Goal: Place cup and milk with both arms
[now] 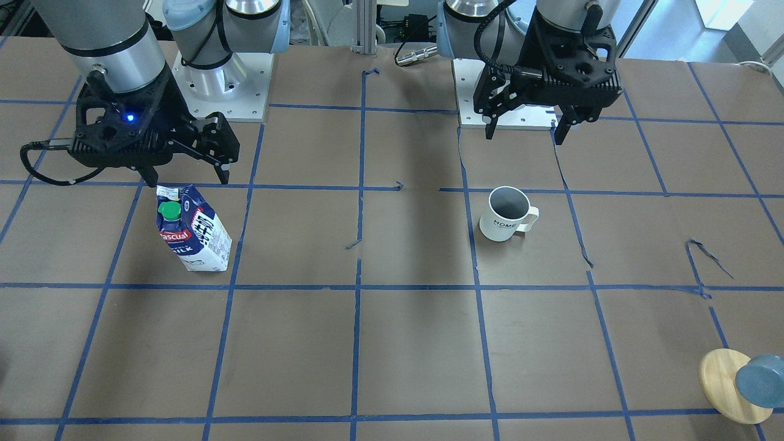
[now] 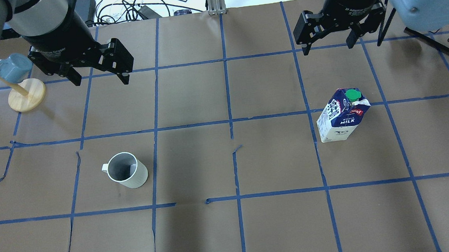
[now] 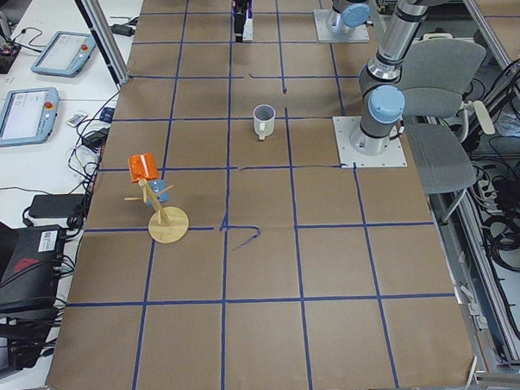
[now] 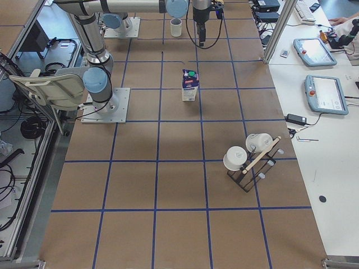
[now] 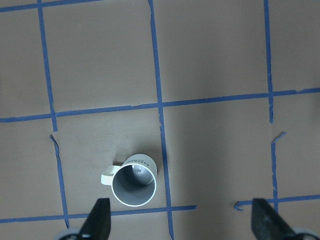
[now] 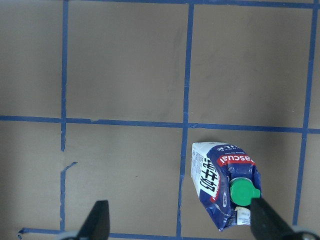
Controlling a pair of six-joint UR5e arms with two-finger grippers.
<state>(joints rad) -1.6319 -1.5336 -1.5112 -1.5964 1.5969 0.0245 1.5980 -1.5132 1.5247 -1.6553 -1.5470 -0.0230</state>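
Table point(image 2: 190, 96): brown paper, blue tape grid, tape peeled and torn in spots. Wooden mug tree point(image 3: 168, 225) on robot's left, far side; blue-grey mug point(image 3: 159, 189) and orange cup point(image 3: 142, 166) hang on it. Black rack point(image 4: 245, 180) with two white cups point(image 4: 234, 158) at robot's right end. Teach pendants point(image 3: 23, 116) on the side bench.

White ceramic mug point(image 2: 127, 176) sits left on the brown paper worktop point(image 2: 201, 236); blue-white milk carton point(image 2: 342, 116) well apart right, maybe slightly farther out.
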